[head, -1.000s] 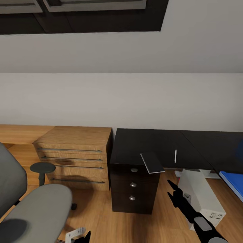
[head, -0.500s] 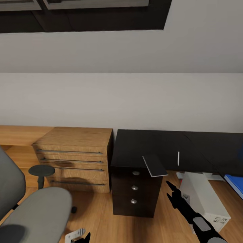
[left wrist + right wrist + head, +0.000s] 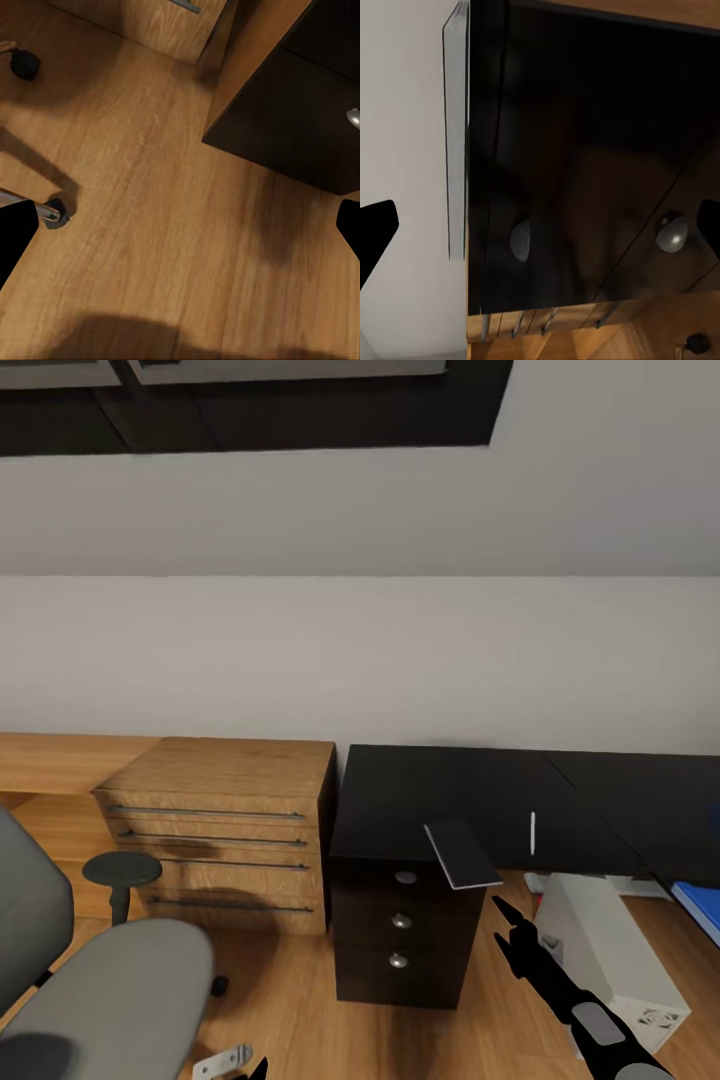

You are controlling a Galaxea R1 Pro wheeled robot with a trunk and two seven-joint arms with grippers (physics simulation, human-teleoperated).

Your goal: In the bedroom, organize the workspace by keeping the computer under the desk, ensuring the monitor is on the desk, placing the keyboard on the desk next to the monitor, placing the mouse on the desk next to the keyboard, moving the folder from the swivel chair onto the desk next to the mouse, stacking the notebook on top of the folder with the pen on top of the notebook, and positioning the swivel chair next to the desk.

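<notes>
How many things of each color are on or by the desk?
Black: 1, the desk
Dark grey: 1, the notebook overhanging the desk's front edge
Whitish: 1, the pen on the desk
Light grey: 1, the computer under the desk
Blue: 1, the folder at the picture's right edge
Grey: 1, the swivel chair
Wooden: 1, the drawer chest
Total: 7

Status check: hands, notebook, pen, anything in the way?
Both hands open, empty; right hand low, short of the desk. Notebook overhangs desk's front edge, pen beside it. Chair at left, path open.
</notes>
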